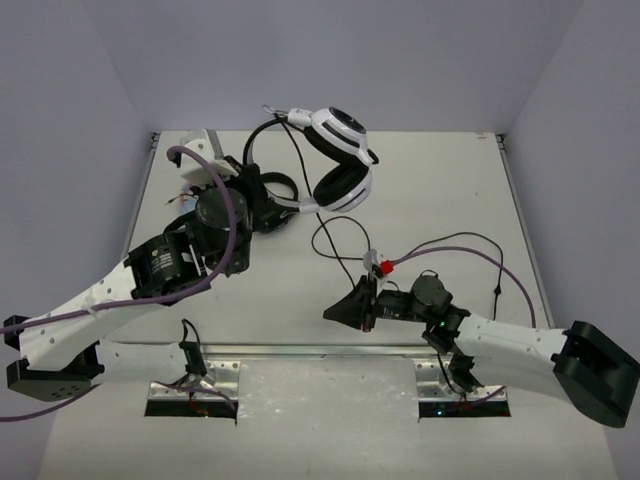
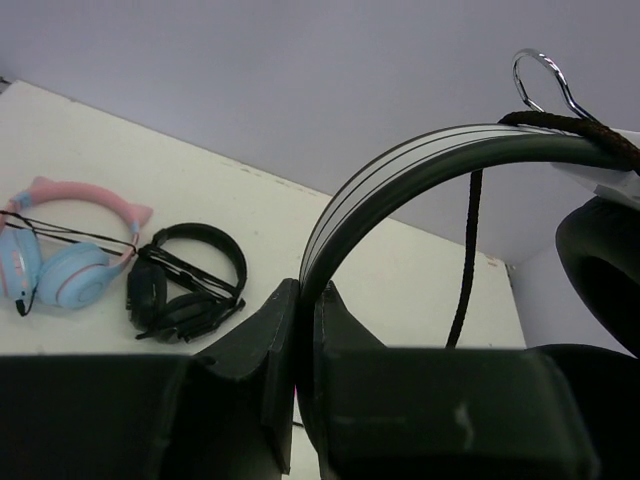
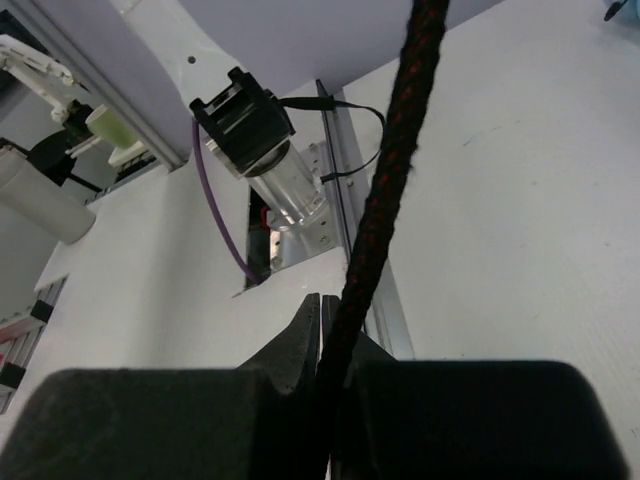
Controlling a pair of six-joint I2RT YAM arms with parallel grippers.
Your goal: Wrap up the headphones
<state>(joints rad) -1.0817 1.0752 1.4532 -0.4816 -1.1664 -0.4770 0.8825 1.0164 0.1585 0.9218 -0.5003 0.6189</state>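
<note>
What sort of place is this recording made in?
Probably a lab robot cell: white table boxed by plain panels, left arm and right arm mounted at an aluminium rail.

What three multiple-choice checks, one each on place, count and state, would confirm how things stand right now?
1. Where does the left pincer grip the white headphones?
A. an ear cup
B. the headband
C. the cable plug

2. How many other pairs lie on the table in the left wrist view?
A. none
B. one
C. two

3. The right pincer is:
A. shut on the black cable
B. wide open and empty
C. shut on an ear pad

Answers:
1 B, the headband's arc rises from between its closed jaws.
2 C, the pink-and-blue cat-ear pair and the all-black pair lie side by side.
3 A, the cable runs out from between its closed jaws.
</note>
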